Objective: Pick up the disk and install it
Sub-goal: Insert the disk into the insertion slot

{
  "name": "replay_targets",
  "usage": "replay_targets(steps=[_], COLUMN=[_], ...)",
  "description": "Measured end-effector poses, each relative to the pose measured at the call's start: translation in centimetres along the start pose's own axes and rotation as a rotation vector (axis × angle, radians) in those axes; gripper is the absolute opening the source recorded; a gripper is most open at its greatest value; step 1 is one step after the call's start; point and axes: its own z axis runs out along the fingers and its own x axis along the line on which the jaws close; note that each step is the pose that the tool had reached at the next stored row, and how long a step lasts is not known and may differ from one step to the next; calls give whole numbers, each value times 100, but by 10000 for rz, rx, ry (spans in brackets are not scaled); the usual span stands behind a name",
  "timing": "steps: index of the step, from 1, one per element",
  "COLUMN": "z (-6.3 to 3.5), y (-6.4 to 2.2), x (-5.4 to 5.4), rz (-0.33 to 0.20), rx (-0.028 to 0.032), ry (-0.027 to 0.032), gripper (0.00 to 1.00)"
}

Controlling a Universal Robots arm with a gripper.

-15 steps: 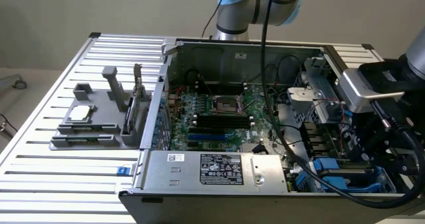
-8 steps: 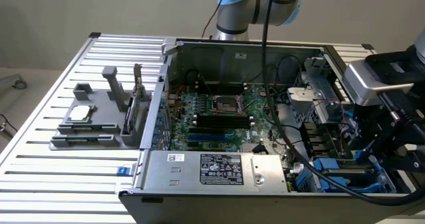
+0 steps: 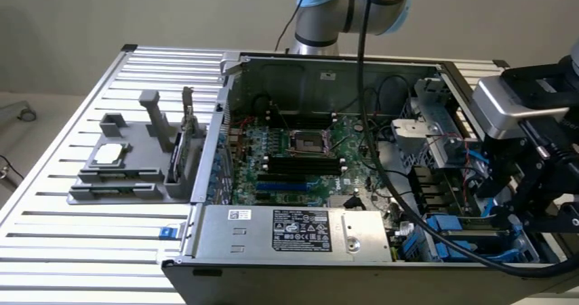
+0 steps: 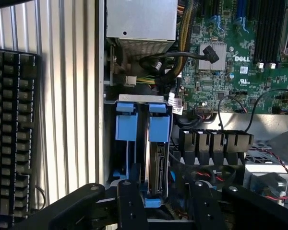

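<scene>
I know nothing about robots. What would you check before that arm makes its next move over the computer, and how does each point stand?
1. The disk stands in its slot in the computer case: ok.
2. The disk is pushed fully home: cannot tell.
3. The gripper is open, straddling the disk: ok.
4. The neighbouring blue carrier is upright in its own slot: ok.
5. The black cable is clear of the gripper: ok.
</scene>
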Motion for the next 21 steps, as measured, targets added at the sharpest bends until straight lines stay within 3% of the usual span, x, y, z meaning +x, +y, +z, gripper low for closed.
replay_targets(steps=[14, 21], z=[-9, -8], y=[-196, -202], x=[4, 5], rz=[32, 466], rx=[-48, -34], ry=[-6, 7], gripper=[42, 42])
